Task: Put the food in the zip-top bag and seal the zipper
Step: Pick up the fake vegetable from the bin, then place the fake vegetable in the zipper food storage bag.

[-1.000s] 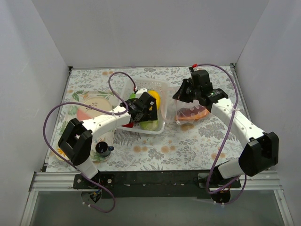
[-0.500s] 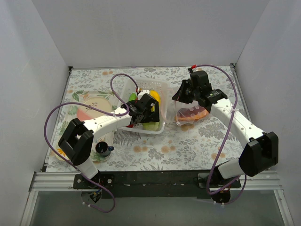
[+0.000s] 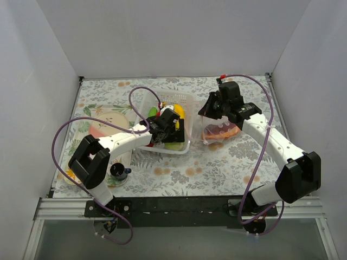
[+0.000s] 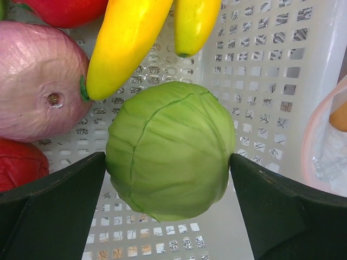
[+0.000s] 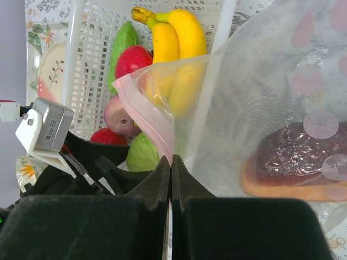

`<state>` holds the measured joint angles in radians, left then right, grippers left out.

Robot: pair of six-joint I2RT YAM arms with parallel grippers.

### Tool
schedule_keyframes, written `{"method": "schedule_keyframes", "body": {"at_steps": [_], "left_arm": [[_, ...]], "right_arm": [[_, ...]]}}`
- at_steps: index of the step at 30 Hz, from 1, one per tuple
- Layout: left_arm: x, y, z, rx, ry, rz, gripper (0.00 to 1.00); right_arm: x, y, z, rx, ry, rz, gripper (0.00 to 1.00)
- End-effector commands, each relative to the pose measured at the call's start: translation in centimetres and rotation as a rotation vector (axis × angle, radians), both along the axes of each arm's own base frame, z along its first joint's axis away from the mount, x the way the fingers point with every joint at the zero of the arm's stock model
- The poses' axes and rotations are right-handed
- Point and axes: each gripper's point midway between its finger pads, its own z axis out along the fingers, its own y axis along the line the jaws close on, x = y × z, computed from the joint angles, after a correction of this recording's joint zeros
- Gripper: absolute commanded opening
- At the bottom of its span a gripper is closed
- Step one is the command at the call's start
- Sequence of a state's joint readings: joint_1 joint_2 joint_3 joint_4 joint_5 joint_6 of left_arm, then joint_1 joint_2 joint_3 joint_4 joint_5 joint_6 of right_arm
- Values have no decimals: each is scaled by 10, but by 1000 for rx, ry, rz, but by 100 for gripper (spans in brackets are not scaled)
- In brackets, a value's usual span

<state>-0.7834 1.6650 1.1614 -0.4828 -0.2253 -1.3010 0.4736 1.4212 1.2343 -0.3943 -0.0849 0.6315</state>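
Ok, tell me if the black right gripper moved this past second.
No. The right gripper holds the same spot beside the white slotted plastic basket, pinching the pink zipper.

A round, pale green plastic cabbage (image 4: 171,149) lies in the white slotted basket (image 4: 260,70), its sides touching the left gripper (image 4: 168,160). Just beside it are a yellow banana bunch (image 4: 127,43) and a purple onion (image 4: 38,81). The clear crinkly zip-top bag (image 5: 260,97) is held up by its pink zipper strip (image 5: 146,111), which is pinched in the right gripper (image 5: 171,162).
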Motion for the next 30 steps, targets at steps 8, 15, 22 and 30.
{"method": "schedule_keyframes", "body": {"at_steps": [8,15,22,30], "left_arm": [[16,13,52,-22,-124,37,36],[26,19,120,-90,-242,58,25],[28,-2,181,-250,-303,26,25],[41,-31,200,-395,-294,48,25]], "right_arm": [[6,10,23,24,-59,15,1],[13,12,32,23,-66,5,1],[17,14,40,37,-67,-3,1],[20,21,61,102,-76,-17,1]]}}
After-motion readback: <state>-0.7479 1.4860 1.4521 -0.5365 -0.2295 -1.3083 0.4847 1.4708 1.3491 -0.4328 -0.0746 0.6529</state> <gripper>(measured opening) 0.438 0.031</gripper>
